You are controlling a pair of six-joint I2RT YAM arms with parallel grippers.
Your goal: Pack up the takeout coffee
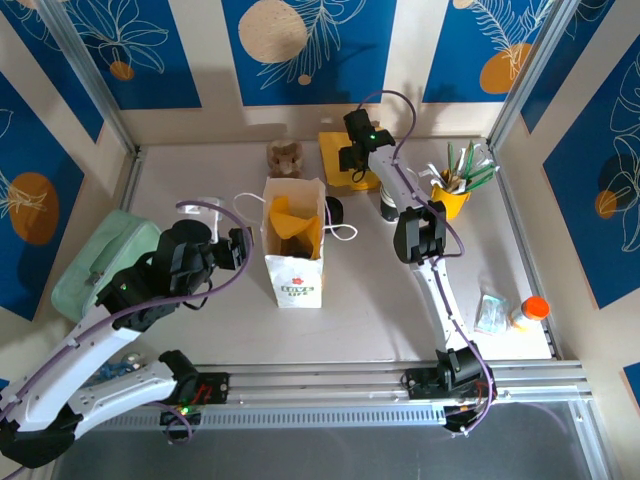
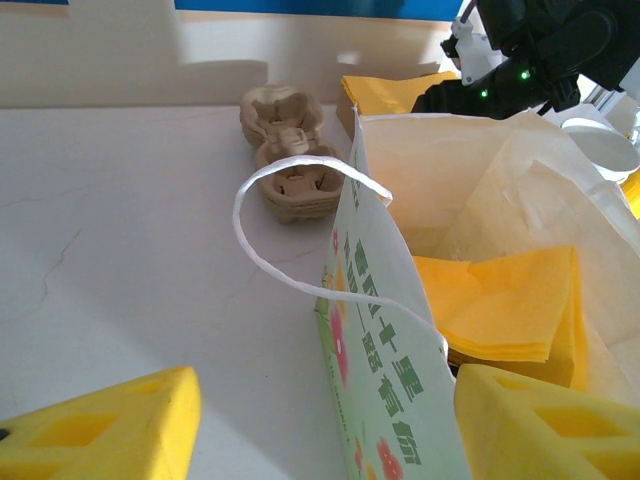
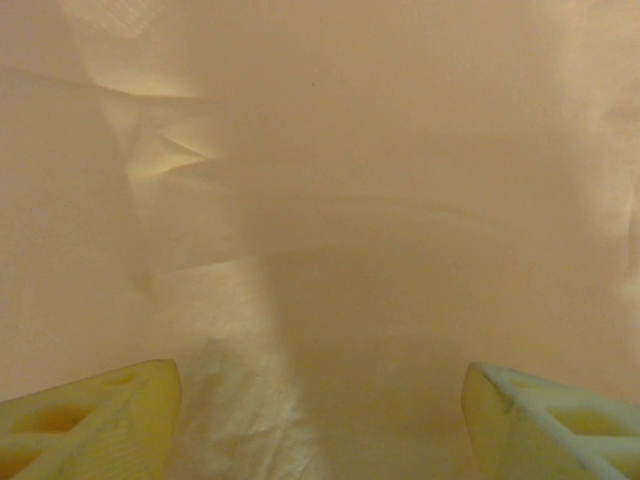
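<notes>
Left hand (image 2: 328,400): released and empty, its fingers spread wide. The printed side wall of the paper bag (image 2: 385,330) runs down between them, and I cannot tell whether either pad touches it.
Just ahead of the left hand: the bag's open mouth, with yellow napkins (image 2: 505,300) lying inside against the nearer wall.
Out to that hand's left: the bag's white handle loop (image 2: 262,255) arcs over the bare worktop (image 2: 120,250). Past it stand the pulp cup carriers (image 2: 290,150).
Right hand (image 3: 320,400): also spread open, grasping nothing, facing a pale creased surface (image 3: 320,200) close ahead. I cannot tell what that surface is.
Takeout coffee (image 1: 388,205): upright on the worktop, a little back toward the arm bases from the right hand and just beside that arm. It is well apart from the left hand, on the far side of the bag.
Done: the bag stands upright and open, and the napkins are in it.
Left: the cup is outside the bag and in neither hand, so by my reading the pick and the packing are both yet to come. The carriers are also outside the bag.
Edges to mind: the thin bag rim, the loose handle loop beside the left hand, and a black lid (image 1: 333,210) sitting between bag and cup.
Crowding: a yellow cutlery holder (image 1: 452,195) stands near the cup on the side away from the bag.
Open room: bare worktop to the left hand's left, and free space in the bag beyond the napkins. I judge a cup would go in from above.
</notes>
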